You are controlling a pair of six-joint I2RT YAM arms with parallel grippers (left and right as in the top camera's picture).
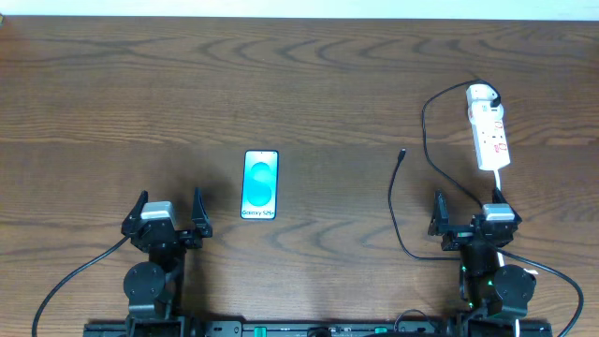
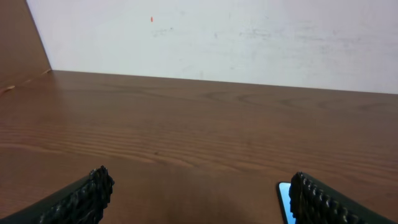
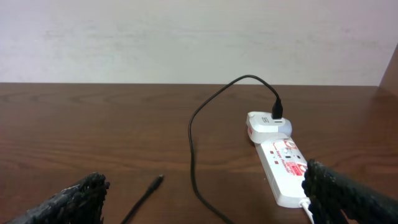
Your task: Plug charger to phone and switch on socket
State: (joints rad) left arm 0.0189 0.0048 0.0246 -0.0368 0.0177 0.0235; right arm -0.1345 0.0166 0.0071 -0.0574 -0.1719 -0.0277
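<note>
Left jaws: released, empty, at near table (image 1: 309,84) edge.
Right jaws: released, empty.
Phone (image 1: 260,184): flat, screen up, just ahead-right of left jaws, apart.
Charger (image 1: 391,201): tip loose, ahead-left of right jaws, untouched.
Socket (image 1: 489,131): farthest, ahead-right of right jaws.

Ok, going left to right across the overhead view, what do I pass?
Open left gripper → slim blue-screened smartphone → small black plug tip of the thin charger cable → white red-marked power strip.
</note>
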